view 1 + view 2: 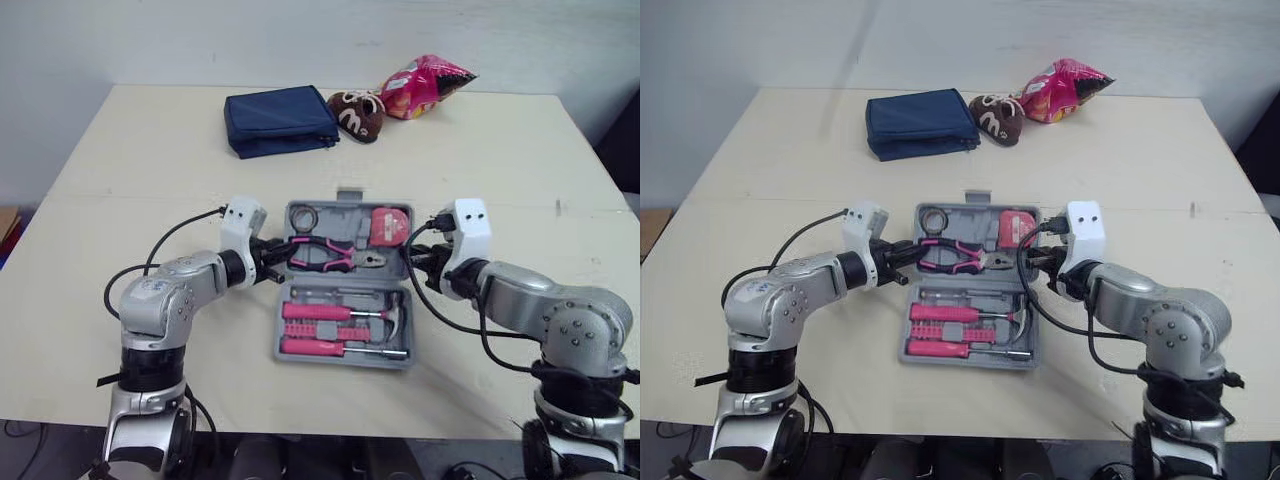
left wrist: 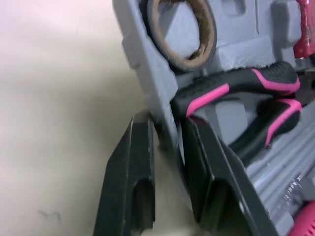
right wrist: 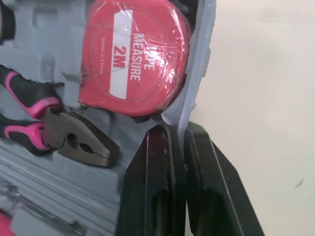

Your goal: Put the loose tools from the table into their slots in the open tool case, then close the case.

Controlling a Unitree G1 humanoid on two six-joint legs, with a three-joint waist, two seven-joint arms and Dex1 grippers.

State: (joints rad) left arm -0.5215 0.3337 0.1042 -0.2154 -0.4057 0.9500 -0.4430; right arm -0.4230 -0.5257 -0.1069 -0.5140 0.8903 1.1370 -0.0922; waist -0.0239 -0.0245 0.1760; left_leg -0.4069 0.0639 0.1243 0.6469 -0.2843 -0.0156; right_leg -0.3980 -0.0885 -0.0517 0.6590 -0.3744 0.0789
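Note:
The grey tool case [image 1: 281, 352] lies open in the middle of the table. Its far half holds a tape roll [image 2: 183, 30], pink-and-black pliers [image 1: 325, 255] and a red tape measure [image 3: 135, 64]. The near half holds pink-handled screwdrivers [image 1: 320, 312] and a hammer [image 1: 396, 318]. My left gripper [image 1: 280, 257] is at the left wall of the far half, its fingers [image 2: 138, 167] closed across that wall. On the opposite side, my right gripper [image 1: 412, 262] pinches the right wall beside the tape measure, with its fingers [image 3: 152, 172] on either side of it.
A folded navy pouch [image 1: 280, 120], a brown baby shoe [image 1: 357, 113] and a pink snack bag [image 1: 425, 85] lie at the table's far edge. Bare tabletop [image 1: 120, 180] spreads on both sides of the case.

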